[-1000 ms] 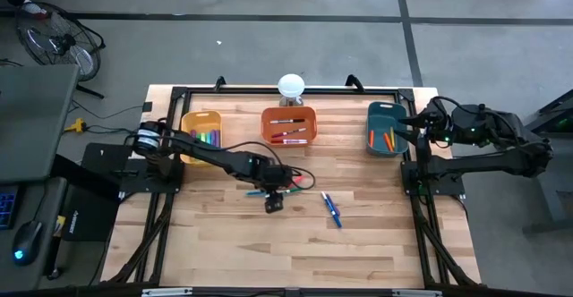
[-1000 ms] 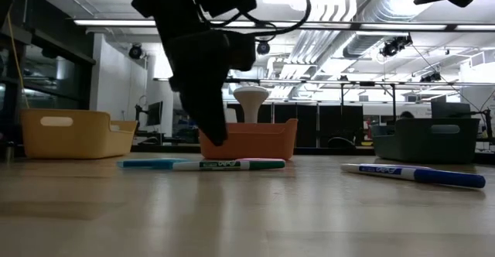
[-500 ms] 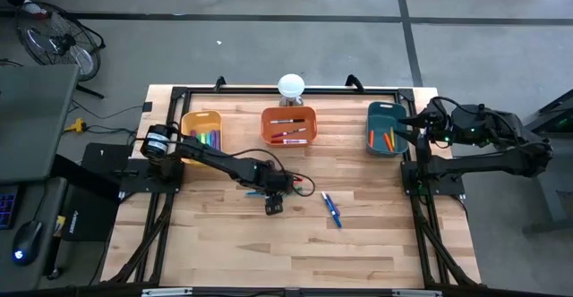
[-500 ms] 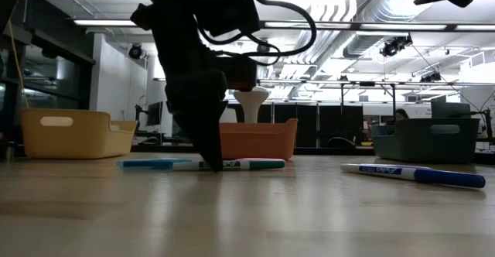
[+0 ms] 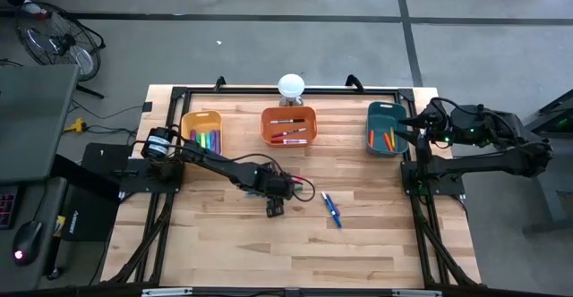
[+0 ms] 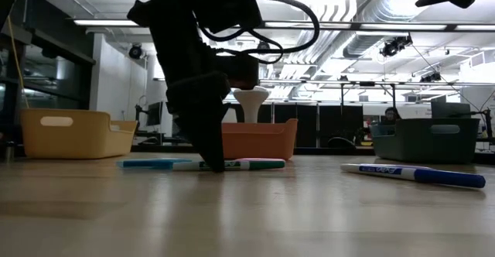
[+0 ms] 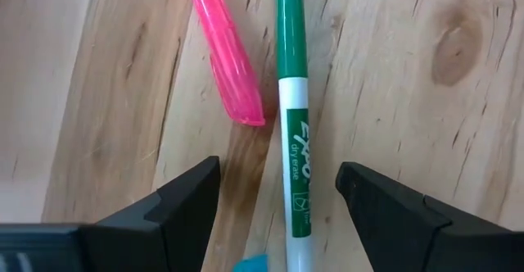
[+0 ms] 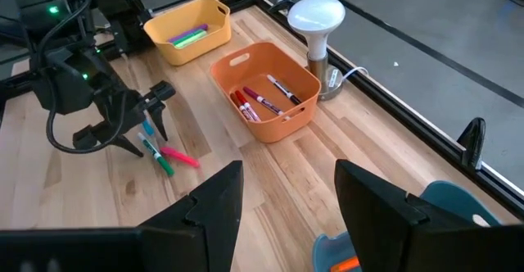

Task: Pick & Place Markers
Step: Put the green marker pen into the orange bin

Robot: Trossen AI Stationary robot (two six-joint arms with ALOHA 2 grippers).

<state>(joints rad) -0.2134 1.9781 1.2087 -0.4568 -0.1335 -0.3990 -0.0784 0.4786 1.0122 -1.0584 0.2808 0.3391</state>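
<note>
Three markers lie close together flat on the wooden table: a white-bodied one with a green cap [image 7: 293, 141], a pink one [image 7: 221, 51] and a teal one [image 6: 151, 163]. My left gripper [image 7: 278, 202] points down over them, open, one finger on either side of the green-capped marker's white barrel, with a gap to it on both sides. In the low view its fingertips [image 6: 213, 164] are down at the level of the markers. A blue marker [image 5: 332, 210] and a purple one lie side by side further right. My right gripper [image 8: 286, 198] hangs open, high at the table's far right, with nothing between its fingers.
Along the far edge stand a yellow bin [image 5: 201, 134], an orange bin [image 5: 289, 125] and a teal bin [image 5: 386, 127], each with markers in it. A white lamp [image 5: 291, 87] stands behind the orange bin. Bare wood stretches along the near half.
My left gripper has come down over the green-capped marker until its fingertips reach the level of the markers, and has stayed open. The markers have not moved.
</note>
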